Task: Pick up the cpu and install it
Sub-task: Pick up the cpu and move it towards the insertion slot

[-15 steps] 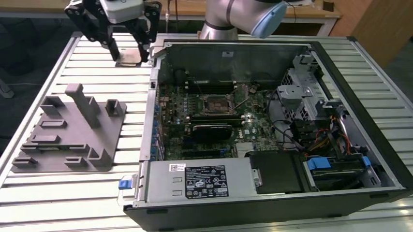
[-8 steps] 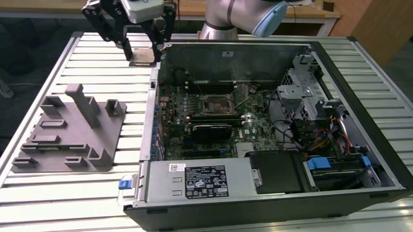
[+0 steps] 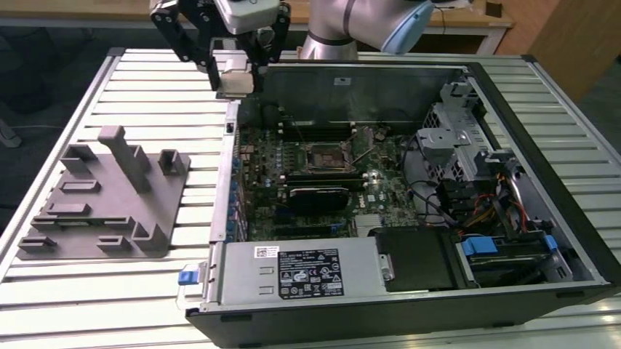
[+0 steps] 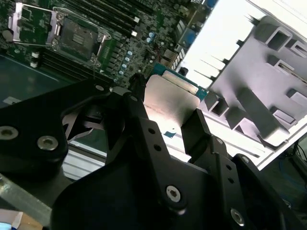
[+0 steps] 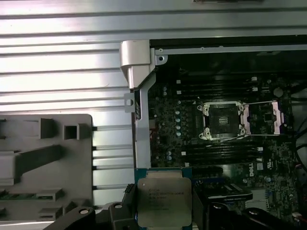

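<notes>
Cpu (image 5: 163,201) clamped in the gripper (image 3: 235,76), high by the case wall (image 3: 388,83). Picked, mid-carry I'd say; seating demands squaring over the open socket (image 5: 221,120).

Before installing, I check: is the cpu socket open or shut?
Open: the cover plate lies flipped aside in the first wrist view, leaving the socket uncovered.

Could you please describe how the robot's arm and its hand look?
The arm is a smooth silvery tube with a pale blue joint cap. The hand has a whitish body and black metal linkage fingers, with small holes and silver screws.
</notes>
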Controlling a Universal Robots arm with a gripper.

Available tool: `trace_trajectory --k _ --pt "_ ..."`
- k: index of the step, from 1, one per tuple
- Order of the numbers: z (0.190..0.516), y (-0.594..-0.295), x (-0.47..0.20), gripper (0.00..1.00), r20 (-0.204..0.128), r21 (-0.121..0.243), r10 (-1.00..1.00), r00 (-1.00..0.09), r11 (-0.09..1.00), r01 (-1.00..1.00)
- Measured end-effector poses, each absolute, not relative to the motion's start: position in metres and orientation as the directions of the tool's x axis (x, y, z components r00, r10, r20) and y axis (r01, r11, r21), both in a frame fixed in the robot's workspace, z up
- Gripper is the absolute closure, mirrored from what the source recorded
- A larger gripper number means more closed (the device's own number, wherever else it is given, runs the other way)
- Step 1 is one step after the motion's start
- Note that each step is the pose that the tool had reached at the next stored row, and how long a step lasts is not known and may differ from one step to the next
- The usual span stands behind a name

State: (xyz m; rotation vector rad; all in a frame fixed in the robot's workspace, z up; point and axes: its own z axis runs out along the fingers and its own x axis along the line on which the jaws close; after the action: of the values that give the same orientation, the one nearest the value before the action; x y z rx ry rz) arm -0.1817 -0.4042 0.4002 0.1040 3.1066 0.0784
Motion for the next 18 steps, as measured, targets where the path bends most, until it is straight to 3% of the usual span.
trace_trajectory --k 18 --pt "0.393 -0.400 -0.124 0.45 -0.028 0.051 0.068 -0.997 0.996 0.066"
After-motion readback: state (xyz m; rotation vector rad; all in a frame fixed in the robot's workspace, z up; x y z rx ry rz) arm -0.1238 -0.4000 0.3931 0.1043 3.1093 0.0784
